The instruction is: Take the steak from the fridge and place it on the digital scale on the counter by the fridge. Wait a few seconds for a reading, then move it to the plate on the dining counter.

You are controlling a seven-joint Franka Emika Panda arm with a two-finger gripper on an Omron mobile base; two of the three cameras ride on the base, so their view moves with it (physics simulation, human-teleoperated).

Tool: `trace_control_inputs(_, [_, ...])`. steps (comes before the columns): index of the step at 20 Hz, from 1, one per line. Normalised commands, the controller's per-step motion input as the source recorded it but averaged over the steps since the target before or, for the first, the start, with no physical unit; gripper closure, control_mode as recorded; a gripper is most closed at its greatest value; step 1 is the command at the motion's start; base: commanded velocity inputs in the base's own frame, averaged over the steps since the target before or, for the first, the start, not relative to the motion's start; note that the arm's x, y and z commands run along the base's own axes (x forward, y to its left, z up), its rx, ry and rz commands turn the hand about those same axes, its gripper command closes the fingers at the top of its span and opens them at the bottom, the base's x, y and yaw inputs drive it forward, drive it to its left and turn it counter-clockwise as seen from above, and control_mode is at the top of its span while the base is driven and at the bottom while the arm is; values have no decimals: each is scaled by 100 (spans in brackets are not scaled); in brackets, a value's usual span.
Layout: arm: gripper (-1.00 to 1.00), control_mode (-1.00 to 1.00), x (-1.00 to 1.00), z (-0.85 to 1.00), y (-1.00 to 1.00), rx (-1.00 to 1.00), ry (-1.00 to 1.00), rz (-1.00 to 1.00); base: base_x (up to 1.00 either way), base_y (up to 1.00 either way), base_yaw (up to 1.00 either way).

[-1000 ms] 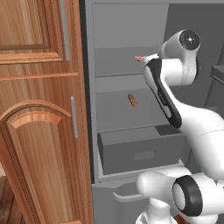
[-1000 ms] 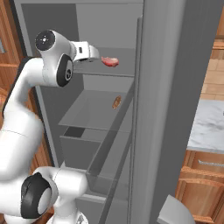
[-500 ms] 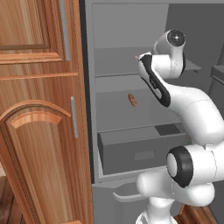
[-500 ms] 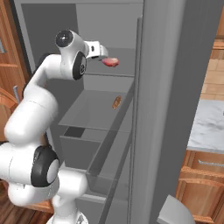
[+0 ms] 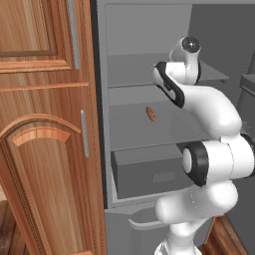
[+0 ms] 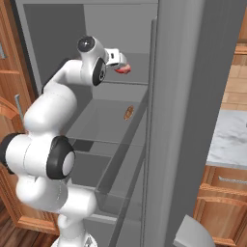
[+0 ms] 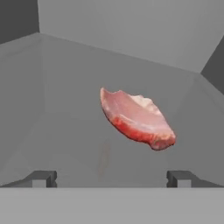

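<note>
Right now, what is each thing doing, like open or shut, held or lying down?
Tall grey steel fridge: door open.
Grey drawer: looks pulled out a little.
Pinkish-red slab of raw steak: lying on a shelf, not held.
Gripper: open, fingers apart, short of the steak.
Small brown item: lying on the middle shelf.
</note>
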Motion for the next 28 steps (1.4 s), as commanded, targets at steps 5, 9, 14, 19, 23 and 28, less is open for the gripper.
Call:
trace_control_inputs(5, [-100,-100,74,-5,-8,0,1,0,0,0,0])
trace_control_inputs(9, [-100,-100,64,-17,-11,0,3,0,0,0,0])
trace_control_inputs(14, [-100,-100,46,-29,-17,0,4,0,0,0,0])
trace_control_inputs(19, [-100,-100,43,-29,-17,0,2,0,0,0,0])
trace_control_inputs(23, [-100,-100,27,-33,-15,0,3,0,0,0,0])
trace_control_inputs(28, [100,-100,1,-44,-6,-2,8,0,0,0,0])
